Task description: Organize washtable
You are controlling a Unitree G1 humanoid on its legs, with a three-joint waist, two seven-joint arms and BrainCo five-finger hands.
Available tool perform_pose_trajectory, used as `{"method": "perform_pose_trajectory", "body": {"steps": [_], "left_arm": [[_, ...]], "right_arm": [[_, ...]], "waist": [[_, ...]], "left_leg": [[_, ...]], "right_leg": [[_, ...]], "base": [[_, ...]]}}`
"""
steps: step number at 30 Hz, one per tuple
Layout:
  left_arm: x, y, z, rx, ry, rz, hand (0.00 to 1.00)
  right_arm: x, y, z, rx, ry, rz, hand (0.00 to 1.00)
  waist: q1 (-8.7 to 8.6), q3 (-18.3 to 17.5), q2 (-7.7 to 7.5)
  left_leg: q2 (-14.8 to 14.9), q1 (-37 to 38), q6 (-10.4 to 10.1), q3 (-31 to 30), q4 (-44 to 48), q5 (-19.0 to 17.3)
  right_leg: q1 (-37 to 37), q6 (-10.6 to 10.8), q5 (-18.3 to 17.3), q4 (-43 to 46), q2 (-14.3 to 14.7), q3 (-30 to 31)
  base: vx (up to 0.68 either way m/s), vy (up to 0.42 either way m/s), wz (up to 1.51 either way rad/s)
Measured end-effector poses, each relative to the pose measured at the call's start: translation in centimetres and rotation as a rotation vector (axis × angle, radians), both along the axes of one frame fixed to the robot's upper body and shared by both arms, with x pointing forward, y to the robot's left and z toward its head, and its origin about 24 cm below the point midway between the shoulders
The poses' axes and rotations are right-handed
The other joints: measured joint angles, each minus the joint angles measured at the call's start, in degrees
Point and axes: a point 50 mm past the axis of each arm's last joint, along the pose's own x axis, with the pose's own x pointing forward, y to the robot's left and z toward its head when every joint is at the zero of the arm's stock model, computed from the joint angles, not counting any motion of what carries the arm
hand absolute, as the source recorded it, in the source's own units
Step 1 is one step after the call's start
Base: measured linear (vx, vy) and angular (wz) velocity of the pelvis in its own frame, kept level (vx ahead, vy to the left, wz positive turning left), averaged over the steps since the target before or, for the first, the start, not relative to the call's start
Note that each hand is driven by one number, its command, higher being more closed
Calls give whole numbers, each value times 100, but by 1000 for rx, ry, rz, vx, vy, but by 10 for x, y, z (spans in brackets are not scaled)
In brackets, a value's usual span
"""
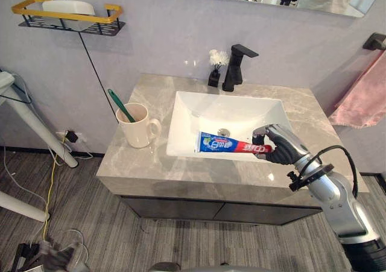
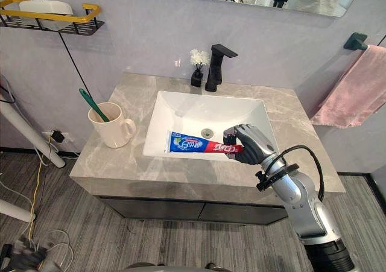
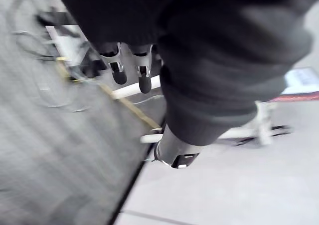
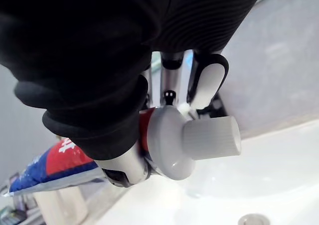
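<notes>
Eye views: right hand (image 1: 278, 145) clamps toothpaste tube (image 1: 224, 144) at cap end; tube horizontal over front part of sink (image 1: 199, 106). Mug (image 1: 137, 128) with green toothbrush (image 1: 120, 105) on countertop (image 1: 145, 163), left of sink.
Left wrist view: left hand (image 3: 199, 85) above floor (image 3: 50, 160), fingers (image 3: 144, 78) relaxed, holding nothing.
Right wrist view: fingers curled round tube behind white cap (image 4: 212, 137).

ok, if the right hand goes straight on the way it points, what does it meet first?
Probably the faucet at the back of the sink; the right hand, shut on the toothpaste, points across the basin toward it. Depth is unclear.
</notes>
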Motion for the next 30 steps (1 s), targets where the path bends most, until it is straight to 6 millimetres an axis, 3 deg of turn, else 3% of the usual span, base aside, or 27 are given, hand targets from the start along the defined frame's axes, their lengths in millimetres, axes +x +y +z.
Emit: {"method": "perform_pose_trajectory", "body": {"steps": [2, 7, 11, 14, 17, 22, 26, 30], "left_arm": [[14, 1, 44, 154, -146, -7, 0], [41, -19, 104, 348, -358, -79, 0], [70, -61, 150, 425, -597, -269, 0], [82, -95, 169, 359, -775, -416, 0], [93, -127, 179, 168, -955, -588, 0], [105, -170, 180, -108, -1074, -818, 0], [113, -194, 186, -261, -1149, -934, 0], [118, -202, 190, -302, -1170, -979, 0]], "right_arm": [[-2, 7, 1, 60, -18, 5, 100], [-6, 18, 7, 170, -67, 19, 100], [-7, 32, 3, 258, -51, 58, 100], [-8, 52, 0, 298, -29, 128, 100], [-6, 72, 7, 343, -53, 196, 100], [-2, 95, 14, 403, -76, 250, 100], [-1, 110, 24, 445, -120, 296, 100], [5, 117, 27, 463, -137, 295, 100]], "waist": [[7, -49, 76], [54, -157, 188], [142, -219, 243], [143, -288, 271], [135, -302, 282], [130, -417, 331], [130, -423, 326], [133, -472, 330]], "left_leg": [[-3, -11, 0, -22, -1, 0], [-4, -66, 0, -84, 4, -1], [-5, -103, 1, -147, 36, -1], [-6, -111, 1, -159, 59, 0], [-4, -103, 1, -159, 84, 0], [-1, -76, 2, -149, 87, 1], [8, -68, 2, -125, 87, 2], [23, -67, 2, -103, 85, 3]], "right_leg": [[1, -2, -1, -6, -3, -45], [3, -3, 0, -58, 5, -113], [18, -3, 0, -65, 6, -191], [26, -3, 0, -67, 7, -201], [47, -4, 1, -68, 11, -200], [78, -7, 2, -81, 18, -192], [113, -60, 45, -176, 49, -178], [110, -72, 61, -207, 73, -156]], "base": [[5, 21, 8], [2, 9, 6], [-13, 7, 9], [-6, 4, 2], [-44, 8, 0], [-24, 8, -1], [-12, 6, -3], [-7, 4, -3]]}}
